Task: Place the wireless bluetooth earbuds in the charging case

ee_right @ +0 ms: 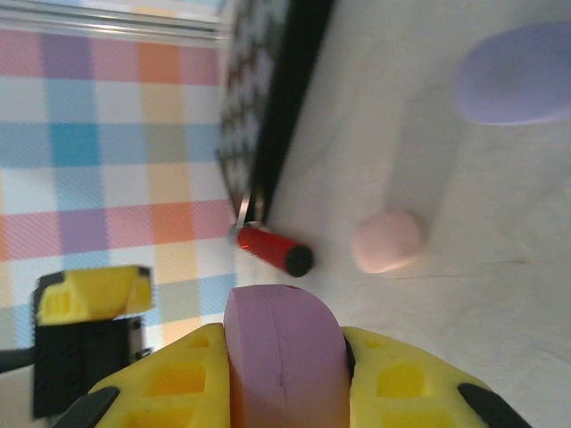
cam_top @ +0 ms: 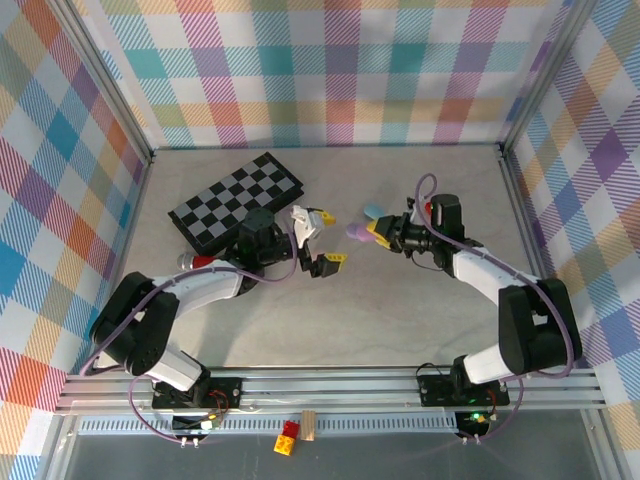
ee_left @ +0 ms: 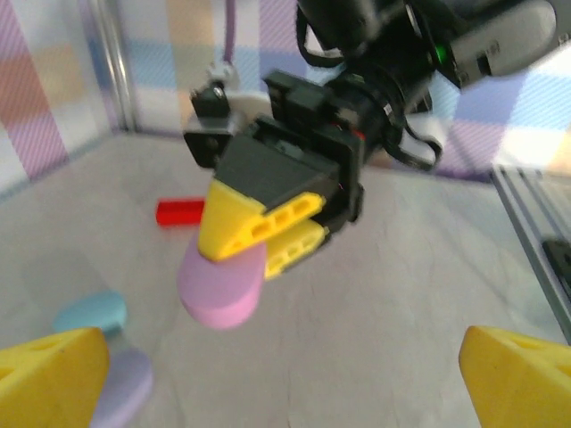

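Right gripper point(ee_right: 285, 379) clenched on purple case point(ee_right: 284, 343), bottom centre of right wrist view; contents hidden. Beyond, on table point(ee_right: 473, 321): small pink piece point(ee_right: 386, 241) mid-right, bud or case unclear; lavender case point(ee_right: 522, 71) upper right. Left gripper point(ee_left: 285, 374) spread wide, empty.

A smooth, mauve oval charging case point(ee_left: 220, 290) is closed and pinched on edge between the yellow fingers of the right gripper point(ee_left: 248, 252), its rounded end sticking out past them. A teal oval case point(ee_left: 89, 313) and a lavender oval case point(ee_left: 123, 383) lie flat and closed on the table point(ee_left: 384, 303), just beside each other. A small pink rounded piece point(ee_right: 386, 241) rests near the lavender case, too blurred to tell whether it is a bud or a case.
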{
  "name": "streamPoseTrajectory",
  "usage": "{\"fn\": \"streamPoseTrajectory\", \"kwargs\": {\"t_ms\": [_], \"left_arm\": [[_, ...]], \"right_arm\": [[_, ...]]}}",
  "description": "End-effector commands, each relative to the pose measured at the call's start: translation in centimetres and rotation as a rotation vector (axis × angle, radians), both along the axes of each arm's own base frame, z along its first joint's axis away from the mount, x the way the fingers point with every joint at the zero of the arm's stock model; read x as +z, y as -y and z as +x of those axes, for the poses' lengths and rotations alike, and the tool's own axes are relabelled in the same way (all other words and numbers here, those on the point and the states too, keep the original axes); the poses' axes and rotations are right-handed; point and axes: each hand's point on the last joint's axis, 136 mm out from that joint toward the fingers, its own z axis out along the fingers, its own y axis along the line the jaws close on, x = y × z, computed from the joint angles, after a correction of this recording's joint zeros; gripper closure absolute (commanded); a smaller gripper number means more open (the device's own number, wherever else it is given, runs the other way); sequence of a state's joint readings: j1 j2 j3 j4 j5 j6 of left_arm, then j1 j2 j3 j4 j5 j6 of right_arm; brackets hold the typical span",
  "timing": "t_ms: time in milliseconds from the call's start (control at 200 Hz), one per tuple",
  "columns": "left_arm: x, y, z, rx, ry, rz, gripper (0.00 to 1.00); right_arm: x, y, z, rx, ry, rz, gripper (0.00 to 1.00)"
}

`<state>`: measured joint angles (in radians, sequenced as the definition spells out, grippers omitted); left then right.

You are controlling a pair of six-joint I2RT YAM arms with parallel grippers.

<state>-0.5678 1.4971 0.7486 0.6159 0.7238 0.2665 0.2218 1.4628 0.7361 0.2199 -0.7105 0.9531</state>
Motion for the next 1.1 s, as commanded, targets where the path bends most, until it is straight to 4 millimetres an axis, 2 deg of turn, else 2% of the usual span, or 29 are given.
{"fn": "streamPoseTrajectory", "kwargs": {"t_ms": [0,120,235,330,390,430,505,575,655,745,855,960,1030,1095], "left_arm": [[-3.6,-1.0,-2.7,-0.088,-0.062,0.172,0.0],[-5.1,-1.9,-3.2,-0.089,-0.084,0.271,0.0],[-5.4,-2.3,-3.1,-0.07,-0.081,0.288,0.0],[-5.3,-2.8,-2.3,-0.015,-0.097,0.282,0.0],[-5.2,-3.4,-1.4,0.035,-0.117,0.268,0.0],[-5.1,-4.1,-0.6,0.088,-0.121,0.259,0.0],[-4.6,-5.7,1.1,0.21,-0.111,0.246,0.0],[-4.4,-7.9,2.7,0.354,-0.104,0.239,0.0],[-3.9,-11.1,4.3,0.532,-0.094,0.23,0.0],[-4.0,-16.3,5.8,0.805,-0.073,0.262,0.0],[-4.4,-22.1,5.9,1.053,-0.053,0.277,0.0],[-5.8,-26.7,5.7,1.221,-0.058,0.277,0.0],[-7.1,-28.8,5.7,1.285,-0.076,0.259,0.0],[-7.8,-29.7,6.0,1.297,-0.078,0.196,0.0]], "right_arm": [[-5.0,0.9,-0.5,-0.02,-0.076,-0.102,0.84],[-8.8,1.4,-0.8,-0.039,-0.153,-0.135,0.84],[-10.7,1.6,-0.9,-0.05,-0.187,-0.156,0.82],[-11.9,2.4,-1.2,-0.071,-0.206,-0.219,0.78],[-12.2,3.0,-1.4,-0.082,-0.212,-0.262,0.67],[-12.4,3.5,-1.6,-0.087,-0.215,-0.296,0.56],[-11.8,4.5,-1.6,-0.102,-0.191,-0.367,0.4],[-10.8,5.9,-1.6,-0.121,-0.151,-0.464,0.29],[-9.5,8.4,-1.2,-0.162,-0.087,-0.622,0.21],[-7.3,11.6,-0.4,-0.239,0.02,-0.803,0.13],[-4.2,15.3,1.3,-0.327,0.234,-1.011,0.06],[-2.0,17.5,3.1,-0.394,0.463,-1.157,0.0],[-1.5,18.2,4.1,-0.415,0.575,-1.189,0.01],[-2.0,18.3,4.8,-0.402,0.638,-1.194,0.01]]}}
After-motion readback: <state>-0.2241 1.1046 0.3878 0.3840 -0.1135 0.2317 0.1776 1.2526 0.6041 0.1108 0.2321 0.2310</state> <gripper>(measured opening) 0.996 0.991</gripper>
